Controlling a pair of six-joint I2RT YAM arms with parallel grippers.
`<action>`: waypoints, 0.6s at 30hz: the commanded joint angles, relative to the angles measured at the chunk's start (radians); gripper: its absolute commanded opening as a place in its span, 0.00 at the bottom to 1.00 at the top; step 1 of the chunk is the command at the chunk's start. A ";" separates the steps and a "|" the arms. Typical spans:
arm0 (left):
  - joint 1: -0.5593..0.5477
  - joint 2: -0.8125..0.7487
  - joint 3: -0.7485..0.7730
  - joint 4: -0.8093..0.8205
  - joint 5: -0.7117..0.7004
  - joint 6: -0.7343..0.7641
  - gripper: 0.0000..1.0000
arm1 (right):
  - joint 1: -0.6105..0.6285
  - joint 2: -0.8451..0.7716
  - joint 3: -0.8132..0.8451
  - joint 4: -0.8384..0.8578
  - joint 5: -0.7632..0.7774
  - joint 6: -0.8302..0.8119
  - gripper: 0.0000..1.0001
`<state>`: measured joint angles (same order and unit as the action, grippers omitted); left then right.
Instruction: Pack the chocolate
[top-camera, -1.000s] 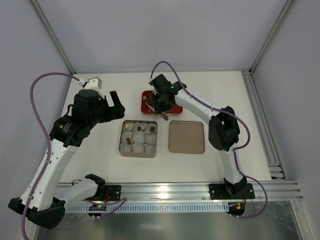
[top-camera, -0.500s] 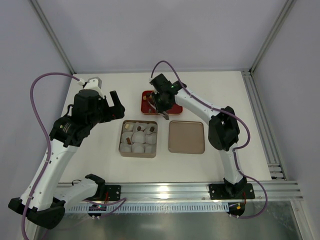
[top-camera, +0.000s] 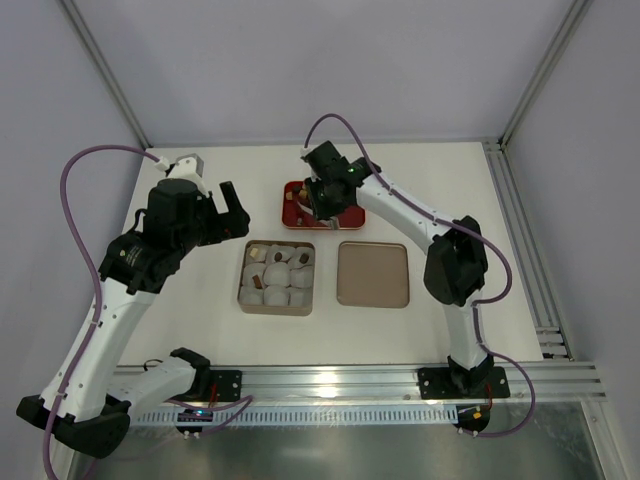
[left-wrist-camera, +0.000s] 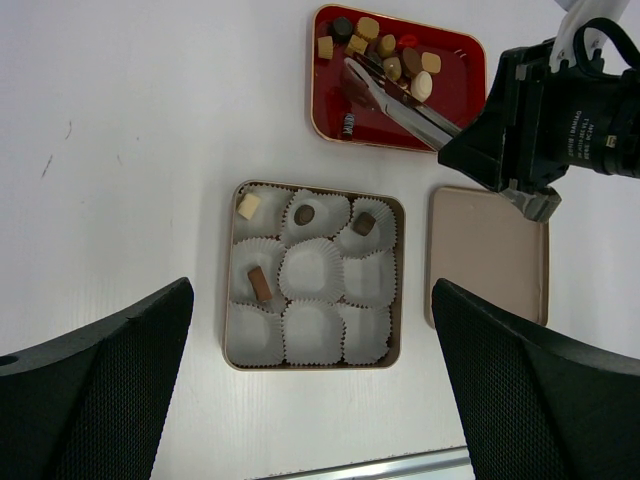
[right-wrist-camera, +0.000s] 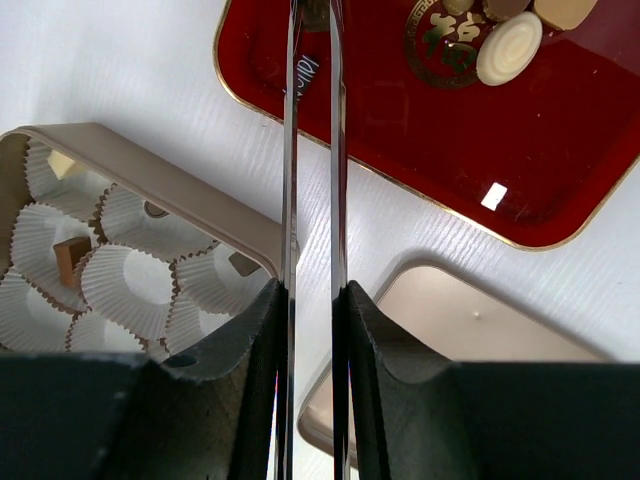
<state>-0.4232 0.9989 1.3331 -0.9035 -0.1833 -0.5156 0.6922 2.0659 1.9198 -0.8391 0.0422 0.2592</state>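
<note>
Right arm has shifted slightly toward the far edge of the table since a second ago, its elbow swung outward; the left arm is unchanged.

Top view: the right gripper hangs over the red tray, which lies near the middle of the far edge. The left gripper hovers left of the tray. A tan tin sits mid-table, its lid just beside it on the right.

Left wrist view: the left fingers stand wide apart. Loose chocolate clusters along the tray's far side. Four more pieces sit in paper cups in the tin, three across the far row and one at the left of the middle row. The right gripper is clamped on metal tongs, whose tips lie among the tray pieces.

Right wrist view: the tong blades run nearly together between the fingers. Whether the tips hold a piece cannot be told.
</note>
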 joint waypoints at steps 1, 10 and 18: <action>0.003 -0.011 0.018 0.008 -0.008 0.006 1.00 | -0.006 -0.098 -0.004 0.032 -0.008 0.005 0.29; 0.003 -0.009 0.018 0.009 -0.005 0.005 1.00 | -0.013 -0.141 -0.034 0.038 -0.030 0.008 0.29; 0.004 -0.011 0.017 0.011 -0.008 0.005 1.00 | 0.010 -0.312 -0.204 0.095 -0.110 0.035 0.29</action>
<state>-0.4232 0.9989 1.3331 -0.9035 -0.1833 -0.5156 0.6861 1.8812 1.7531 -0.8047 -0.0311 0.2745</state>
